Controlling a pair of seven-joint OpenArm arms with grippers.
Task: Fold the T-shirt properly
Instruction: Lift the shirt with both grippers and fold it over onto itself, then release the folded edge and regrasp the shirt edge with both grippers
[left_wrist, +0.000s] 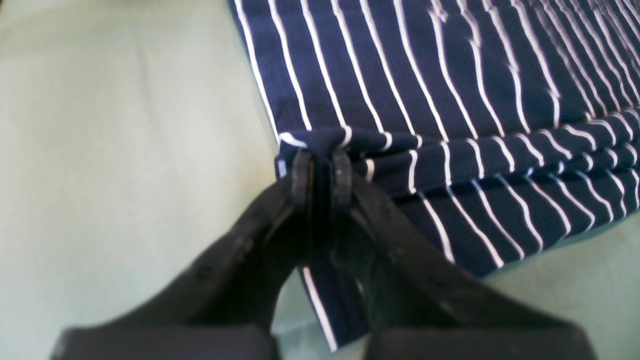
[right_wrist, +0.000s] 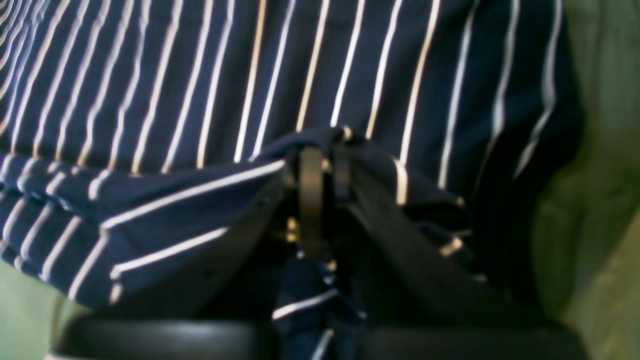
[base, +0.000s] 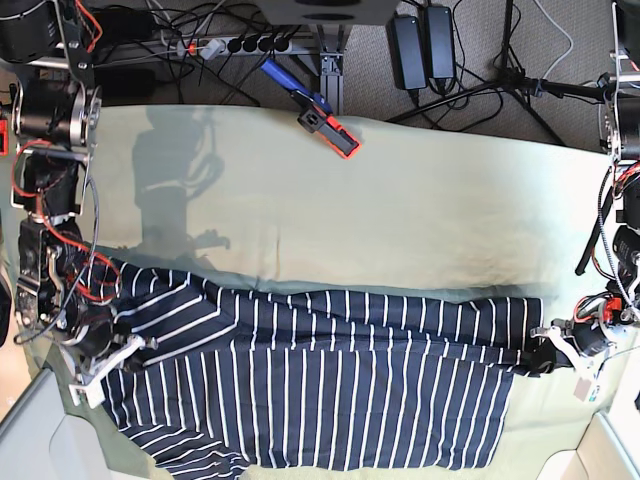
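One T-shirt (base: 320, 400), navy with thin white stripes, lies across the lower half of the green cloth sheet (base: 400, 220), stretched from nine o'clock to three o'clock. Two arms work it, one at each end. The left gripper (left_wrist: 322, 172), at three o'clock in the base view, has its jaws pressed nearly together on a bunched fold of the shirt's edge, with a flap of striped fabric hanging below between the fingers. The right gripper (right_wrist: 324, 167), at nine o'clock, is likewise clamped on gathered fabric. I judge both ends are pinched so the edge can be carried over evenly, keeping the fold straight. One orange-tipped tool (base: 328, 125) sits at twelve o'clock, untouched, well apart from the shirt.
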